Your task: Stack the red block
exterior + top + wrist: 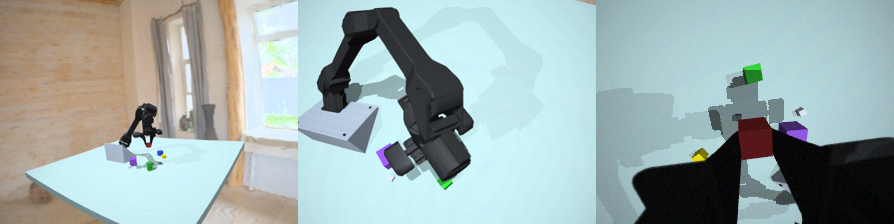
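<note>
On my wrist feed the pincer (756,150) pinches the red block (755,137), carried well above the bench (167,194). Farther ahead stands the green tower (753,73), with a purple cube (794,131) between, off to one side.

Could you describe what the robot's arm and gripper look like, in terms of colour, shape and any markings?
The arm is matte black throughout, built of blocky, faceted links with rounded joint housings. It rises from a light grey, wedge-shaped base with small dark screw holes on top. The gripper has two dark fingers that taper toward the tips. No cables, labels or logos are visible.
</note>
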Controlling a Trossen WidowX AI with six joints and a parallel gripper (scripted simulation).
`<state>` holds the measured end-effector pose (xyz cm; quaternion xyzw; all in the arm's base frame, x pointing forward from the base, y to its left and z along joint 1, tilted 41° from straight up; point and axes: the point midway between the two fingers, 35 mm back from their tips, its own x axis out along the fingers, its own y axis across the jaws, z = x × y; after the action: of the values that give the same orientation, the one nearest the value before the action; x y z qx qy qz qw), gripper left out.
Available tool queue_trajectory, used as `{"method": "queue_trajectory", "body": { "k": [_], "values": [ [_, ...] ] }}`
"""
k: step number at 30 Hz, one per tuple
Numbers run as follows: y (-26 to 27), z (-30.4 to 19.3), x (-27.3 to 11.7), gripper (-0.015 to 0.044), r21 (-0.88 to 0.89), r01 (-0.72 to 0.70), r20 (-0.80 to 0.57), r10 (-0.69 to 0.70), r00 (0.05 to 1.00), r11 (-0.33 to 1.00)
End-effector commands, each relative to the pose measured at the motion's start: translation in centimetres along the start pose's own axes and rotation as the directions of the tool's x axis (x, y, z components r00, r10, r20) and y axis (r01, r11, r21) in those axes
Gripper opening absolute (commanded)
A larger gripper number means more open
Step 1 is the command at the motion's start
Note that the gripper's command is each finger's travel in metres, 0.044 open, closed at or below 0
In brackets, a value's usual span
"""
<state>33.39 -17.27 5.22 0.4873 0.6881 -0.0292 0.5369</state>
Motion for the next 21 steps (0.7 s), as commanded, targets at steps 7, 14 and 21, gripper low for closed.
{"method": "queue_trajectory", "body": {
  "k": [7,14,21],
  "values": [
    [-1.2,3.7,1.0,0.0,-0.006,-0.001,0.002,0.001,1.0,1.0],
    [-1.6,5.7,1.8,0.0,-0.011,-0.005,0.004,0.005,1.0,1.0],
    [-1.6,6.2,2.6,0.0,-0.012,-0.006,0.004,0.006,1.0,1.0]
  ]
}}
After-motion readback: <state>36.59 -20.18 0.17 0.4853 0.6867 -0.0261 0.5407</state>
